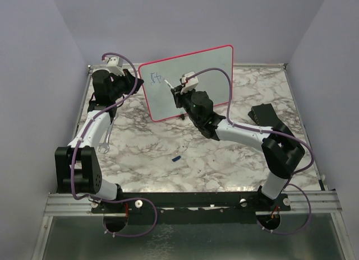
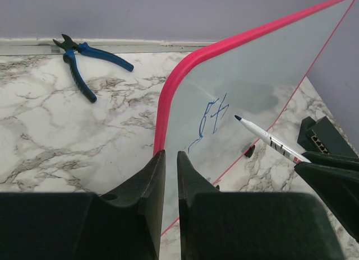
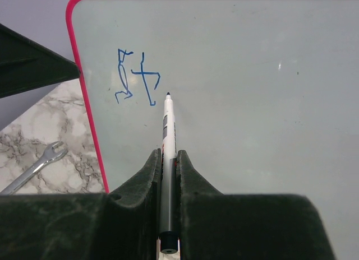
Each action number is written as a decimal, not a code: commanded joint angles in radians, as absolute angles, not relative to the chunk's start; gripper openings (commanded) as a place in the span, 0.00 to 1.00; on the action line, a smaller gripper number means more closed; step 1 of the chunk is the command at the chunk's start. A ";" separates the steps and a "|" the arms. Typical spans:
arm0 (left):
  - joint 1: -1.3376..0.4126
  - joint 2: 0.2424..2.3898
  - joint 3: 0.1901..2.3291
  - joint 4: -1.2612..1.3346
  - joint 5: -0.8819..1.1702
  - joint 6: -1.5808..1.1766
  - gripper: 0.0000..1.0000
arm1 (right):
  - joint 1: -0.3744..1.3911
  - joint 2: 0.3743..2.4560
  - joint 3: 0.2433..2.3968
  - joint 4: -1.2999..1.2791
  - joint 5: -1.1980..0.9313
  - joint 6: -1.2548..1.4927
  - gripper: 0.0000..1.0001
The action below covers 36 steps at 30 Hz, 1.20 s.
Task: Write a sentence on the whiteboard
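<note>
Right fingers (image 3: 168,154) are clamped tight on the marker (image 3: 167,122). Its barrel runs straight up between them, cap off, dark tip pointing at the whiteboard (image 3: 252,75). The tip sits just below and right of the sentence (image 3: 137,78), which is only two thin blue characters that look like "St", high in the board's left corner. Whether the tip actually touches the white face is hard to call. Over to the left fingers (image 2: 168,156): nearly together with a slim slit between them, right at the pink-red frame on the board's left edge, though I can't tell if they pinch it. The board stands propped at the back of the marbled surface (image 1: 224,153), face toward the arms, with a small black foot (image 2: 248,152) showing beneath it. Blue-handled pliers (image 2: 84,61) lie well off to the left near the back edge. A silver wrench (image 3: 36,167) lies on the marble beside the board's left edge, and a little blue piece (image 1: 176,158) lies in the middle, nearer the arms.
</note>
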<state>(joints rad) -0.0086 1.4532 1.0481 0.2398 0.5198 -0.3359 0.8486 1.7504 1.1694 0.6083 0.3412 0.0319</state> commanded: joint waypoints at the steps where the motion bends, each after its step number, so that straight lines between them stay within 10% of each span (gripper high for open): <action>1: -0.012 1.457 1.038 0.250 0.537 -0.328 0.15 | 0.845 1.731 1.189 0.637 0.378 0.012 0.01; 36: -0.038 1.491 1.046 0.252 0.541 -0.328 0.15 | 0.838 1.809 1.265 0.608 0.388 -0.014 0.01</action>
<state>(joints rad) -0.0315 1.4788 1.0481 0.2398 0.5240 -0.3359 0.8482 1.7821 1.2282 0.6113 0.3771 -0.0093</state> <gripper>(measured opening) 0.148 0.106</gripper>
